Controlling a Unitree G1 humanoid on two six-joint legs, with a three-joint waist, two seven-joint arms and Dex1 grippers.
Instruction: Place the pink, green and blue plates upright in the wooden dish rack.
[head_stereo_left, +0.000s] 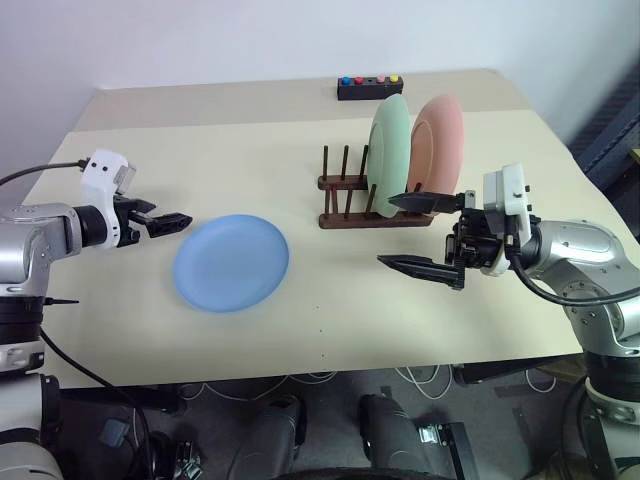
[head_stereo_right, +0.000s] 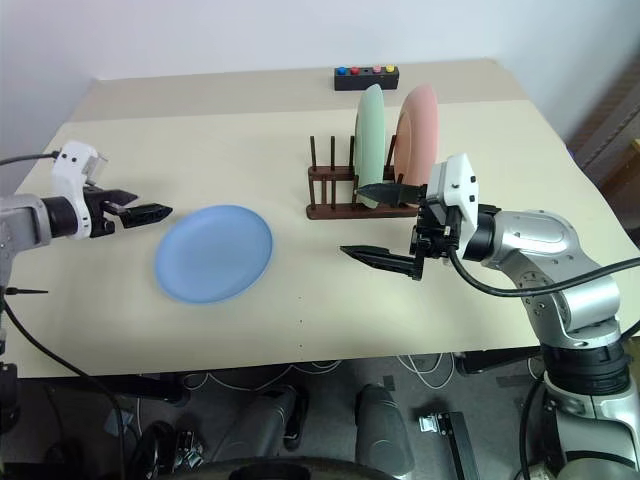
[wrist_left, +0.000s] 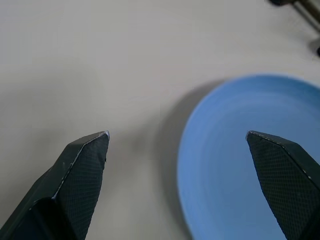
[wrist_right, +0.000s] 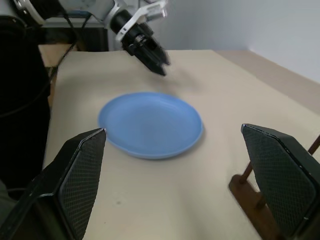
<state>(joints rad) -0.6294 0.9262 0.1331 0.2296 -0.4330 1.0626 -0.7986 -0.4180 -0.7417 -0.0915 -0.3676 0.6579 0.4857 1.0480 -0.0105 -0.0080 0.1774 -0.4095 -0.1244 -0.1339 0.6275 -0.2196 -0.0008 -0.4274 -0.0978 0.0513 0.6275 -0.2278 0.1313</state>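
Left gripper (head_stereo_left: 172, 221): jaws spread wide, empty, hovering above the table (head_stereo_left: 250, 150) just beside the far-left edge of the blue plate (head_stereo_left: 231, 262), apart from it. Right gripper (head_stereo_left: 412, 232): jaws spread wide, empty, turned toward the robot's left, one finger farther back and one nearer, raised in front of the wooden dish rack (head_stereo_left: 350, 195) and gripping nothing. Blue plate: lies flat on the table between the two grippers, left of the rack, touched by neither. Wooden dish rack: dark brown, upright pegs on two base rails, standing right of the table's centre; contents, two plates on edge at its right end, the green plate (head_stereo_left: 389, 142) and, just to its right, the pink plate (head_stereo_left: 438, 140); the peg slots on the rack's left side hold no plate. Small black box (head_stereo_left: 369, 87) with coloured buttons: at the far edge of the table, well behind the rack. View notes: the head views carry rack, upright plates and box together; the left wrist view gives the blue plate's rim close up between its own fingertips (wrist_left: 86, 150); the right wrist view gives the blue plate whole, the left gripper beyond it, and a corner of the rack at the edge.
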